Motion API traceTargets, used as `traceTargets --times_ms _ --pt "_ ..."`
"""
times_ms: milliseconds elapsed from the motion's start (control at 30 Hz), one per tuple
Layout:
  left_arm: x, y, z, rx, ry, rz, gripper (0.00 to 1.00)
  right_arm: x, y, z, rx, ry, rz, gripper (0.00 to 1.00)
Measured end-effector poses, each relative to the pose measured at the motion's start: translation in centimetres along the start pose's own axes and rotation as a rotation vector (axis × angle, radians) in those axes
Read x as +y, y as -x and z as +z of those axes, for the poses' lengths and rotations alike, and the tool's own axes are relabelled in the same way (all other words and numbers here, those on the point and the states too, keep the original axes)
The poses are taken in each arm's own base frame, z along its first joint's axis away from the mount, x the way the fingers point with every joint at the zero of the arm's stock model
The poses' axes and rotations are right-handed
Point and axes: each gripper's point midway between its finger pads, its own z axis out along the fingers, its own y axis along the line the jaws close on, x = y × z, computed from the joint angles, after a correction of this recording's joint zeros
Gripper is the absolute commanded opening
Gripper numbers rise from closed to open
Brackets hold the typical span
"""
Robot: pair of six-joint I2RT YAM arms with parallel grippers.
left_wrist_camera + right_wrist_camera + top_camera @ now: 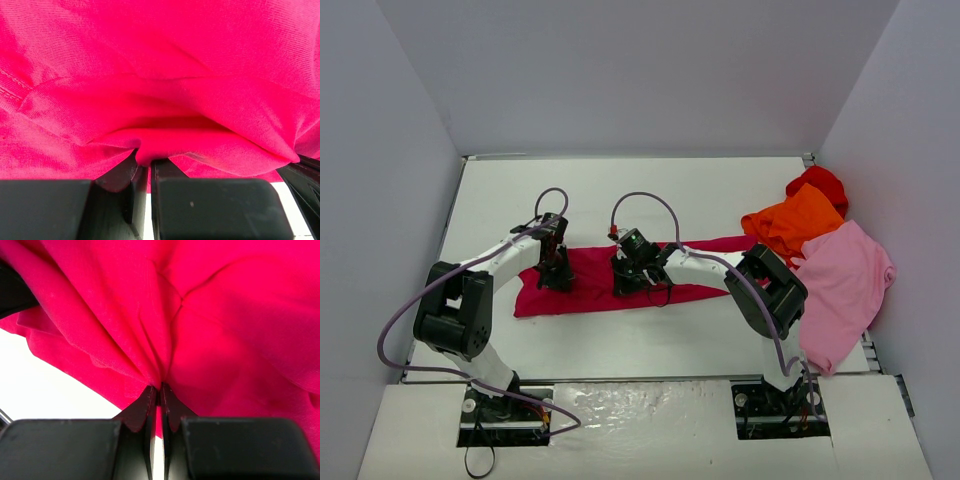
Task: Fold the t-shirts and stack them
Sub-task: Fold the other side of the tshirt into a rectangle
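Note:
The crimson t-shirt (595,282) lies as a long band across the middle of the white table. My left gripper (557,275) is down on its left part and is shut on a fold of the crimson cloth (160,90). My right gripper (632,282) is down on its middle and is shut on a pinch of the same cloth (200,325). The orange t-shirt (790,222), the bright red t-shirt (820,183) and the light pink t-shirt (845,285) lie bunched at the right side.
The white table (660,195) is walled on the left, back and right. The pink shirt hangs over the table's right front edge. Purple cables loop above both arms.

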Motion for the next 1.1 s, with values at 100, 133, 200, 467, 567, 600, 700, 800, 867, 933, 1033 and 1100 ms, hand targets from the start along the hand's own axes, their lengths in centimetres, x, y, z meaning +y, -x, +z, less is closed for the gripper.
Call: traceTargets --times_ms 100,133,200,467,567,600,700,800,867,933,1033,1100 --pt "0.00 -0.01 0.00 0.000 0.000 0.001 0.00 0.01 0.00 0.00 0.000 0.000 0.000 0.00" --pt "0.01 -0.02 0.00 0.001 0.000 0.001 0.00 0.00 0.01 0.00 0.000 0.000 0.000 0.00" --pt "0.01 -0.02 0.00 0.001 0.000 0.001 0.00 0.01 0.00 0.00 0.000 0.000 0.000 0.00" --pt "0.01 -0.03 0.00 0.001 -0.001 0.004 0.11 0.01 0.00 0.00 0.000 0.000 0.000 0.00" --pt "0.05 -0.08 0.02 0.003 0.000 0.005 0.16 0.01 0.00 0.00 0.000 0.000 0.000 0.00" --pt "0.07 -0.11 0.04 0.003 0.001 0.005 0.18 0.01 0.00 0.00 0.000 0.000 0.000 0.00" --pt "0.10 -0.16 0.06 0.005 0.001 0.007 0.20 0.01 0.00 0.00 0.000 0.000 0.000 0.00" --pt "0.10 -0.16 0.06 0.005 0.001 0.007 0.23 0.01 0.00 0.00 0.000 0.000 0.000 0.00" --pt "0.11 -0.17 0.07 0.005 0.001 0.008 0.23 0.01 0.00 0.00 0.000 0.000 0.000 0.00" --pt "0.11 -0.17 0.07 0.005 0.001 0.008 0.22 0.01 0.00 0.00 0.000 0.000 0.000 0.00" --pt "0.11 -0.17 0.07 0.005 0.001 0.008 0.06 0.00 0.00 0.01 0.000 0.000 0.000 0.00" --pt "0.11 -0.17 0.07 0.005 0.001 0.009 0.02 0.00 -0.01 0.01 0.000 0.000 0.000 0.00"
